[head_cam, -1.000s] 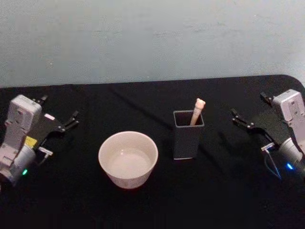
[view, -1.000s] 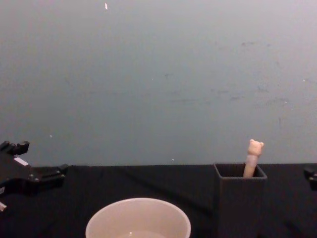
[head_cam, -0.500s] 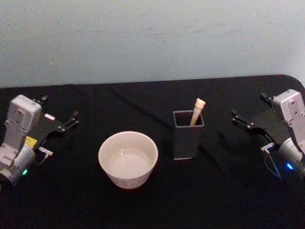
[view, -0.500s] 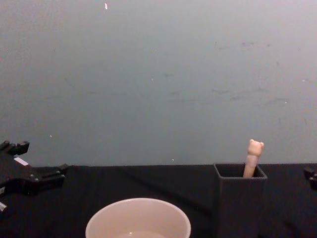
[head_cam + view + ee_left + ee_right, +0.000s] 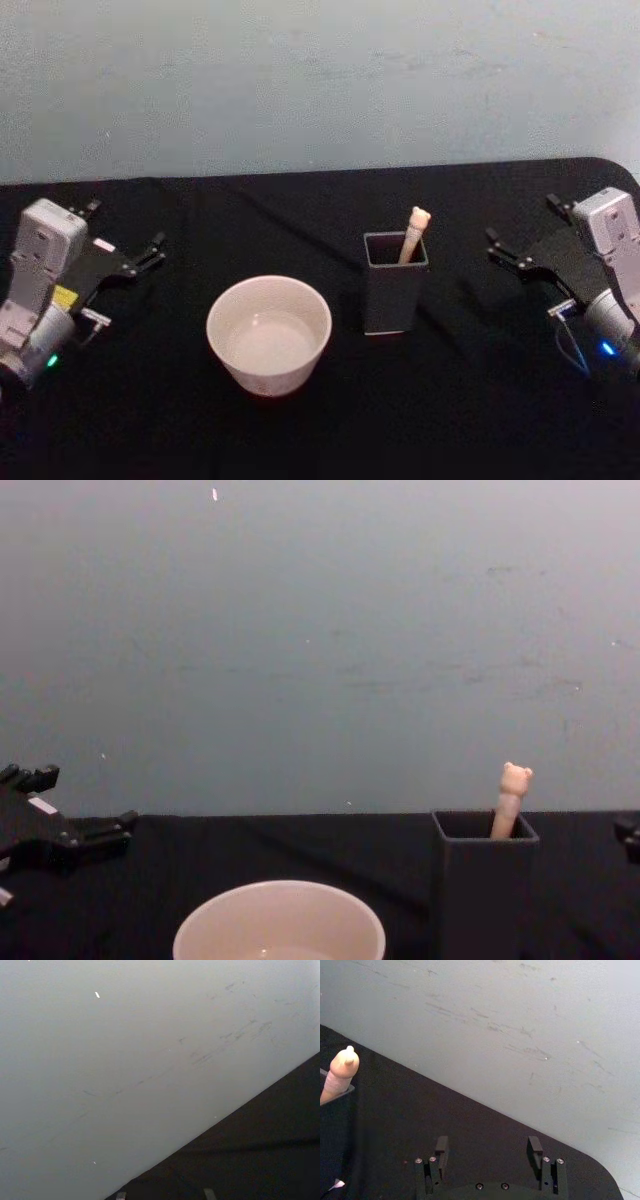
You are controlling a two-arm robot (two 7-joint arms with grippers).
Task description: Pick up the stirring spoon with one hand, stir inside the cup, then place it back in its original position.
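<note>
The stirring spoon [image 5: 413,232] stands in a dark square holder [image 5: 392,300] near the middle of the black bench [image 5: 300,210]. Its beige handle leans against the holder's far rim, the little bear head pokes out above the top, and the metal end is hidden down inside. From the chest view the spoon [image 5: 512,798] rises out of the holder [image 5: 485,890] at the right, tilted slightly. The cup [image 5: 268,378] sits on the bench to the left of the holder and a little nearer the robot, close to it but not touching; the same cup [image 5: 280,930] shows low in the chest view. The left claw [image 5: 123,226] hangs over the bench's left side, well apart from the cup, its two fingers spread and pinching nothing. The right claw [image 5: 521,219] sits over the right side, pointing in toward the holder from some way off, fingers likewise spread with nothing between them. In the right wrist view the right claw's two dark fingers [image 5: 535,1146] stand parted, with the bear head at the edge.
</note>
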